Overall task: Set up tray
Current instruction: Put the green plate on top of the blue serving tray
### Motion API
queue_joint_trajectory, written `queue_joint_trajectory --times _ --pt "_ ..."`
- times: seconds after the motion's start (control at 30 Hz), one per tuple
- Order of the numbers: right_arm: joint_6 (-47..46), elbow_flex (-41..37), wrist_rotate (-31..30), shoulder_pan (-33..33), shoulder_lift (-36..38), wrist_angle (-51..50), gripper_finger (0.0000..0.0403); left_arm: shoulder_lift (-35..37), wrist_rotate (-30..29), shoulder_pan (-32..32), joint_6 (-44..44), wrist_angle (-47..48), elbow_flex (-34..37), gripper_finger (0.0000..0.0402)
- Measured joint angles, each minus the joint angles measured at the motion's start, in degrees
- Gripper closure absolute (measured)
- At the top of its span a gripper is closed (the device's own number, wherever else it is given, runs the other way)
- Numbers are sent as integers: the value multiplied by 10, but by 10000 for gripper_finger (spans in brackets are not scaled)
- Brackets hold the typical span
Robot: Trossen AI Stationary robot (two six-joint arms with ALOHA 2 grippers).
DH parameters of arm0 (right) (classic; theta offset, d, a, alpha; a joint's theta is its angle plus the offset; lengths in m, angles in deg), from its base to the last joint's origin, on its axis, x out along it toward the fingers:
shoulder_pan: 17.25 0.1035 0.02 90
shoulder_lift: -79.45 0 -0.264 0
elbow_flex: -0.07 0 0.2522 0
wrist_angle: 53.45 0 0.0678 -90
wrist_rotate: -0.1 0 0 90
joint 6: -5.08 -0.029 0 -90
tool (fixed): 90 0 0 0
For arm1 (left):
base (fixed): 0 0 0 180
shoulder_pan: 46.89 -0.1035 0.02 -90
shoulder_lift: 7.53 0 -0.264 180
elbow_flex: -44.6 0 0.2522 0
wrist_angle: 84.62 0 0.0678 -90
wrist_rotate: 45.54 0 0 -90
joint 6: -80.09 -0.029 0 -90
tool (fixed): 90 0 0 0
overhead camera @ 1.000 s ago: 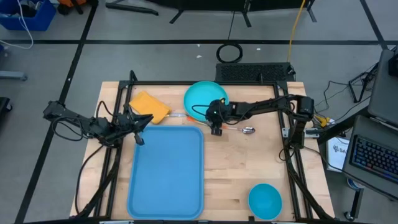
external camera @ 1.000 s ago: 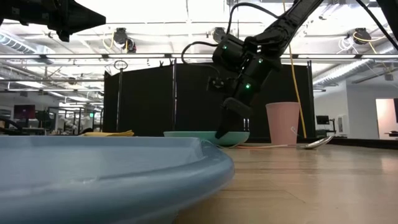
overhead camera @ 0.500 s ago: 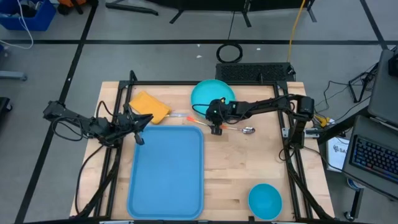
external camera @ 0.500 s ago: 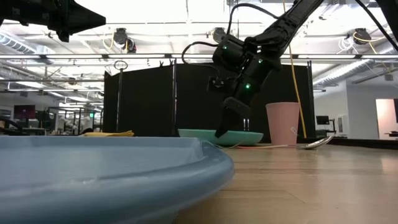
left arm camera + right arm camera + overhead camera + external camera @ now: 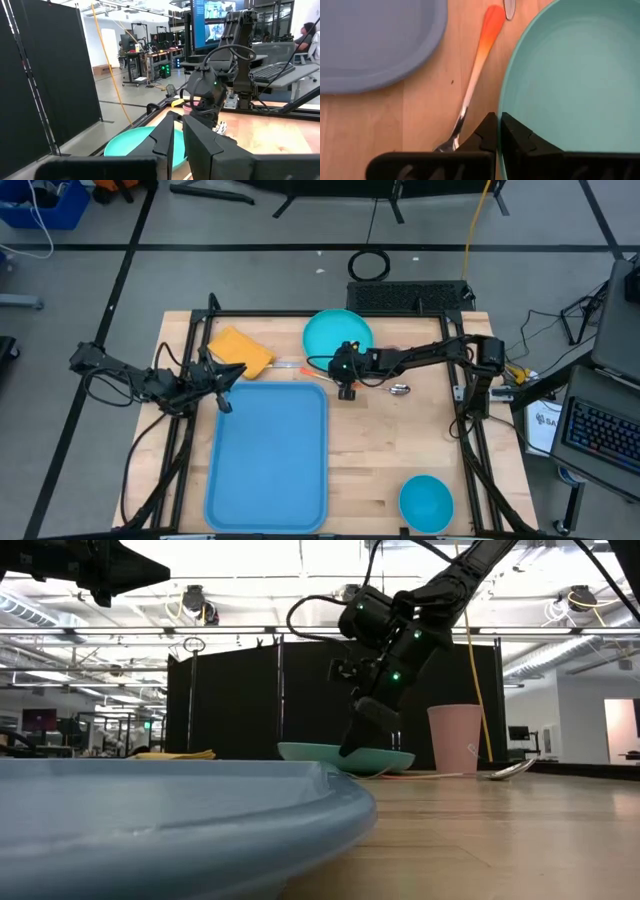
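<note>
From above, the tray (image 5: 267,453) lies flat on the desk (image 5: 380,460) with the left gripper (image 5: 222,402), fingers nearly closed and empty, over its far left corner, while the right wrist view shows the right gripper (image 5: 499,131) pinching the turquoise plate's (image 5: 570,75) rim.

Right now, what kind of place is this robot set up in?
Probably a robotics lab or workshop: open ceiling with strip lights, black partition screens behind the wooden table, and desks with computers beyond.
</note>
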Motion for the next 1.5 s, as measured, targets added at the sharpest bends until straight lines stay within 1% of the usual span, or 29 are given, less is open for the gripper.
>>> queue_joint_trajectory --times 0.13,0.27,0.37,0.67,0.83,0.97,1.1,1.13,1.23,1.3,1.43,1.5 --pt "15 0 -39 19 0 5 402 0 0 0 0 0 0 357" --pt "17 0 -46 34 0 8 402 0 0 0 0 0 0 357" --pt "23 0 -73 47 0 13 402 0 0 0 0 1 0 357" --pt "32 0 -71 99 0 65 402 0 0 0 0 1 0 357" --pt "32 0 -71 134 9 69 402 0 -1 0 -1 2 0 357" --pt "32 8 -65 167 11 65 403 -1 -4 0 -1 2 0 357" --pt "35 31 -23 197 11 60 403 -1 -4 0 -1 2 0 357" --pt "36 38 -21 206 11 59 403 -1 -4 0 -1 2 0 357" --pt "37 64 -19 226 11 23 403 -1 -4 0 -1 2 0 357" --pt "35 84 -3 238 11 -2 403 -1 -4 0 -1 2 0 357" --pt "38 97 7 266 12 -7 403 -1 -4 0 -1 2 0 357" --pt "42 101 24 278 12 -9 403 -1 -4 0 -1 2 0 357"
